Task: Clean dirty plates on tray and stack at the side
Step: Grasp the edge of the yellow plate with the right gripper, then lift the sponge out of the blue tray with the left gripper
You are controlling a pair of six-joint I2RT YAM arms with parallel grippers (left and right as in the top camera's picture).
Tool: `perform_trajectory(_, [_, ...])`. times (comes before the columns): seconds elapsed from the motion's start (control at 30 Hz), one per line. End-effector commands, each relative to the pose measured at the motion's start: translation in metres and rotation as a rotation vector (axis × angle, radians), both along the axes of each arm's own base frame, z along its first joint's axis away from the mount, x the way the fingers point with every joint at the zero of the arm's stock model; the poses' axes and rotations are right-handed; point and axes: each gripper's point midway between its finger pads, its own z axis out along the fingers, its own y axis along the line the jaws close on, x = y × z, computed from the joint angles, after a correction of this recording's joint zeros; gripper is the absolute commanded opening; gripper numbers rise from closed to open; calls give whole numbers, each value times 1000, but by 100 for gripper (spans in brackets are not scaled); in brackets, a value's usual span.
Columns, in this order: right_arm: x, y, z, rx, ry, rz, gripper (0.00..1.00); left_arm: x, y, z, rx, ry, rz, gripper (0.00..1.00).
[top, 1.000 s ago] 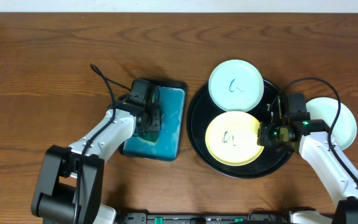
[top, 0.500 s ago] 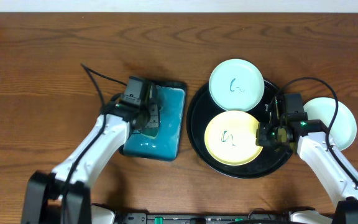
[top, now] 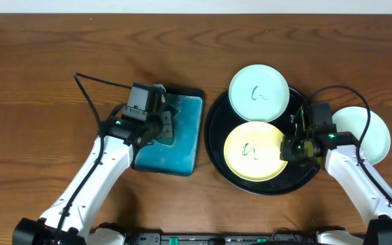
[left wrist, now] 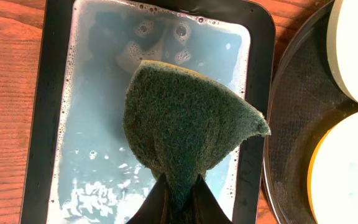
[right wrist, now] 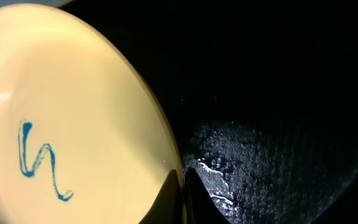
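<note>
With the left gripper clamped on a green sponge over the soapy teal tray at left, the right gripper is pinching the right rim of the marked yellow plate on the black tray, so the wipe is being readied and the sponge likely needs carrying right onto the squiggle.

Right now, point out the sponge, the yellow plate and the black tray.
sponge (left wrist: pixel 185 121), left wrist view, middle of its green face.
yellow plate (top: pixel 254 152), overhead view, its centre.
black tray (top: pixel 214 133), overhead view, bare left part.
</note>
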Motion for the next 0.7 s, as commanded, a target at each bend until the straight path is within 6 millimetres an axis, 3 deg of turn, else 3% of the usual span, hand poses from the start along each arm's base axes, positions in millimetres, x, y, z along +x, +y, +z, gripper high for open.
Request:
perform_trajectory(0.0, [-12,2,-12,0,33,-21,1,4,-8,14,-42,-23,-19,7])
perform_trajectory(0.23, [-29,5,-39,23,36,-47,1,-5,-30,16,-107,-4,-90,7])
perform_trajectory(0.5, [-27,5,-41,26,23,-49,1,-4,-34,15,-112,-6,-106,7])
perform_trajectory(0.67, [-28,5,-41,26,23,-49,1,3,-46,37,-305,-56,-235,8])
